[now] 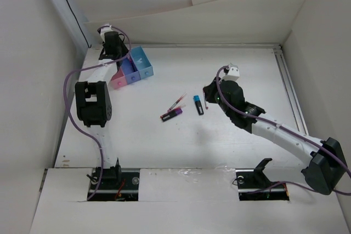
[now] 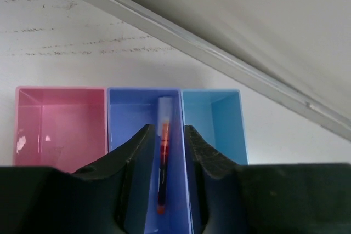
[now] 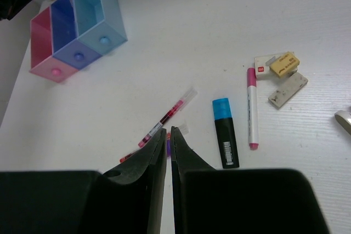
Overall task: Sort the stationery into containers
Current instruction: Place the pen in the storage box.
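Note:
Three joined containers stand in a row at the back left: pink, purple-blue and light blue. My left gripper hangs open over the purple-blue bin. A thin red pen lies loose between its fingers, inside that bin against the right wall. On the table lie a red pen, a blue-capped dark marker and a pink-and-white pen. My right gripper is shut and empty well above the table, pointing toward a purple-ended marker, which its fingers mostly hide.
Two erasers and a grey block lie to the right of the pens. A second red pen pokes out left of my right fingers. A metal rail runs behind the bins, near the back wall.

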### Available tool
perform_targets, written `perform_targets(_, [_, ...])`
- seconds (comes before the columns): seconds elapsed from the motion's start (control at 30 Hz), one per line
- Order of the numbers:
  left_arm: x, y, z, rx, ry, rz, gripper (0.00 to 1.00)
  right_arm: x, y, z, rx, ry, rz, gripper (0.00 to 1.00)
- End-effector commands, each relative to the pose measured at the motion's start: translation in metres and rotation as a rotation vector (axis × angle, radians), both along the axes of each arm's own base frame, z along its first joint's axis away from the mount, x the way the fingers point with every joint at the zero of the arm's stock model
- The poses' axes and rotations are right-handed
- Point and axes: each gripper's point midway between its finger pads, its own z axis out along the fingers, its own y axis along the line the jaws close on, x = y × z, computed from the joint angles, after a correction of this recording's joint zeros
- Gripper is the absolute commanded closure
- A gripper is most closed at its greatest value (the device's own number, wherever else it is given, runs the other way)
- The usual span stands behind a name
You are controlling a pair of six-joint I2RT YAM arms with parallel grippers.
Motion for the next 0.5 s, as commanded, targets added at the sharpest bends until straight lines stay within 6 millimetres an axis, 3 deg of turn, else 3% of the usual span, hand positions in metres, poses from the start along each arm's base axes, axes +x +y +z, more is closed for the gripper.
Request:
perform_targets(0.0, [-0.015,-0.023,0.063,0.034,-0.114,-0.05,0.76,0.005,0.001,0.021,0.031,-0.044,-0.007,0.87])
perform_targets(0.03, [-0.018,-0.03,0.07,0.033,-0.132,-0.062,0.78,0.006,-0.001,0.021,0.029,-0.045,-0.016,0.87])
perform_targets(0.1, [-0.032,-0.062,0.095,0.017,-0.193,-0.136,0.81,0.005,-0.003,0.026,0.036,-0.057,-0.024,0.88])
perform_targets(0.17, [-0.054,-0.092,0.093,-0.004,-0.199,-0.204,0.81,0.004,-0.007,0.026,0.035,-0.061,-0.035,0.91])
perform_targets(0.2, [-0.065,-0.126,0.092,-0.014,-0.198,-0.276,0.83,0.005,-0.009,0.026,0.032,-0.063,-0.048,0.91])
perform_targets(0.23, [-0.073,-0.145,0.09,0.001,-0.199,-0.319,0.83,0.004,-0.011,0.031,0.047,-0.072,-0.059,0.93])
perform_targets(0.27, [-0.092,-0.184,0.078,0.013,-0.176,-0.405,0.83,0.003,-0.015,0.029,0.042,-0.073,-0.074,0.95])
perform_targets(0.33, [-0.113,-0.226,0.067,0.051,-0.146,-0.518,0.83,0.004,-0.018,0.03,0.039,-0.077,-0.09,0.95])
perform_targets(0.4, [-0.132,-0.259,0.038,0.127,-0.078,-0.602,0.81,0.004,-0.021,0.033,0.052,-0.083,-0.106,0.97])
perform_targets(0.43, [-0.151,-0.289,0.027,0.137,-0.051,-0.663,0.81,0.004,-0.024,0.029,0.043,-0.079,-0.119,0.97])
perform_targets(0.47, [-0.162,-0.3,0.012,0.161,-0.01,-0.701,0.8,0.003,-0.025,0.03,0.052,-0.076,-0.122,0.98])
